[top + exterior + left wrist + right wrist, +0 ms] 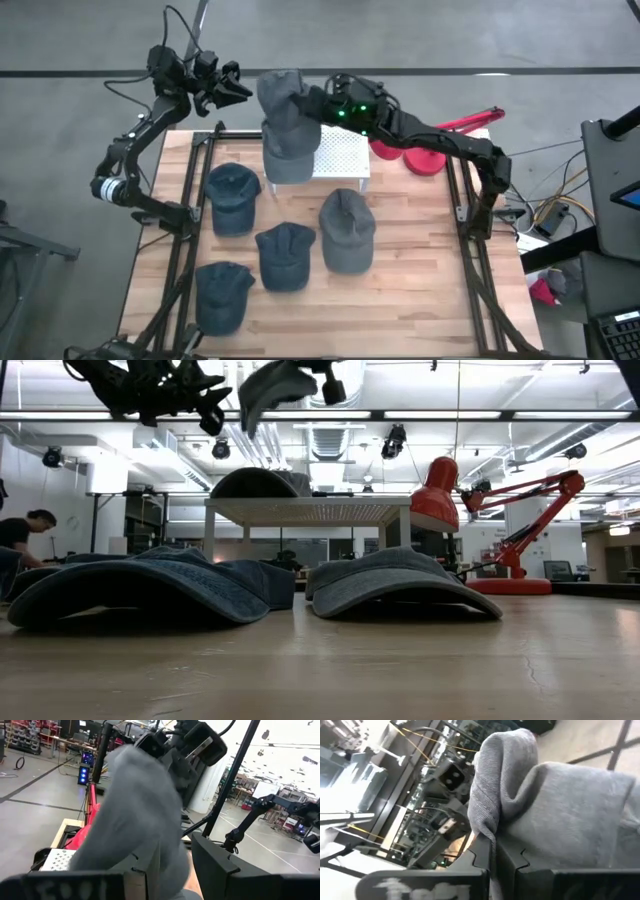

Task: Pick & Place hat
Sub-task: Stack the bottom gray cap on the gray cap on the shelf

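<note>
From above I see my right gripper clamped on the grey cap, lifted; wrist view confirms. Left gripper looks part-open, seemingly empty.

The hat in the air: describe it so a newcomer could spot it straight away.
Start at the white perforated stand at the far edge of the wooden table. Above its left end hangs a grey hat, pinched in the right gripper, with the left gripper close beside it. It is the only hat in the air; the other caps lie flat.
</note>
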### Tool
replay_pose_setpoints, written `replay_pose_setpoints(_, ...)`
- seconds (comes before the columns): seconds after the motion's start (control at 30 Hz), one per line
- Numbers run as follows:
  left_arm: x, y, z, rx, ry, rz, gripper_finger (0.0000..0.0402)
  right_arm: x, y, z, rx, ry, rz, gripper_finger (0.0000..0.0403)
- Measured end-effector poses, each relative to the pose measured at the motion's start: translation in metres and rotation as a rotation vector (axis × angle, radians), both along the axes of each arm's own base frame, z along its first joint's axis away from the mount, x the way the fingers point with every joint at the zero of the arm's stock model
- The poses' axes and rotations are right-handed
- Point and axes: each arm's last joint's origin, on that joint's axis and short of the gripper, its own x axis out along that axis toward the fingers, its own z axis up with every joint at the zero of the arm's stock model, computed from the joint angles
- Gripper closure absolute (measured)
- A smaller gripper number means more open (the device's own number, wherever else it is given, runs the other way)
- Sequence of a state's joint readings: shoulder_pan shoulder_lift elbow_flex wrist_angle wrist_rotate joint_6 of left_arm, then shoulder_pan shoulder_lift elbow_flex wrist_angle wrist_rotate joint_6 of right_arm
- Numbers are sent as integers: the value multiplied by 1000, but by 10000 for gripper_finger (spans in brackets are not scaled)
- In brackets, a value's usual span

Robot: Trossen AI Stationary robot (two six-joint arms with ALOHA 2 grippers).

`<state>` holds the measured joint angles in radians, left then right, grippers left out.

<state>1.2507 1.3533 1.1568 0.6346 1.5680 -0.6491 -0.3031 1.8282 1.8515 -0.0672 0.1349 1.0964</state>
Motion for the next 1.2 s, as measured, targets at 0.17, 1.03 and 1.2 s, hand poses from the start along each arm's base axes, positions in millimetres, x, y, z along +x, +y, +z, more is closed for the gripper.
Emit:
replay_pose_setpoints(0.17, -1, -5, 5, 61, -19, -3, 287, 11, -4, -13, 24, -1, 0, 394)
replay_pose_setpoints(1.03, -25, -67, 50, 352, -113, 10, 287, 35, -5, -39, 89, -82, 41, 394)
replay_pose_setpoints(1.2, -25, -66, 50, 325, -105, 12, 287, 47, -8, -56, 142, -88, 64, 394)
